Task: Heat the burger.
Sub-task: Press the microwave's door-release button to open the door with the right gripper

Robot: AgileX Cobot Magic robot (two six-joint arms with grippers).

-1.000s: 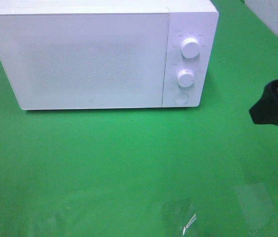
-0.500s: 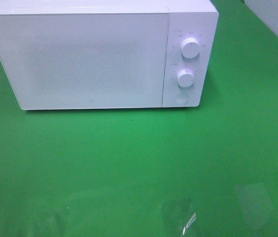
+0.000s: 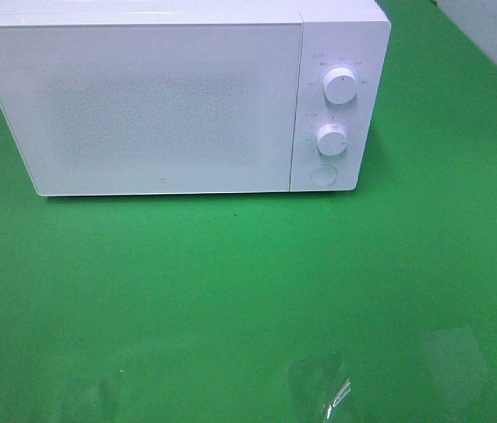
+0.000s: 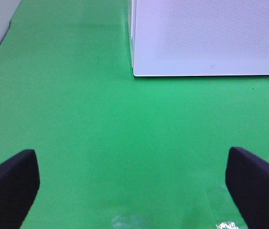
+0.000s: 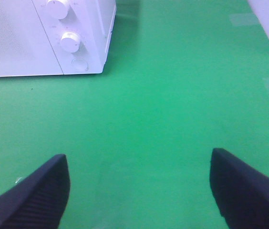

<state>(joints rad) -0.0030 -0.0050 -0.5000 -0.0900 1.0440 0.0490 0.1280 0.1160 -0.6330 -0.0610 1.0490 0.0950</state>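
We cannot see the burger anywhere near the shut microwave (image 3: 178, 97), and our left hand (image 4: 132, 183) and right hand (image 5: 139, 188) hang spread and empty, so we might heat nothing.

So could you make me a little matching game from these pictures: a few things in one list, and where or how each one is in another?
Things:
1. microwave door
2. two round knobs
3. left pincer
4. tablecloth

States:
A. green, spread under everything
B. open, holding nothing
C. shut, white
D. on the panel at the microwave's right side, one above the other

Pairs: 1-C, 2-D, 3-B, 4-A

No burger shows in any view.
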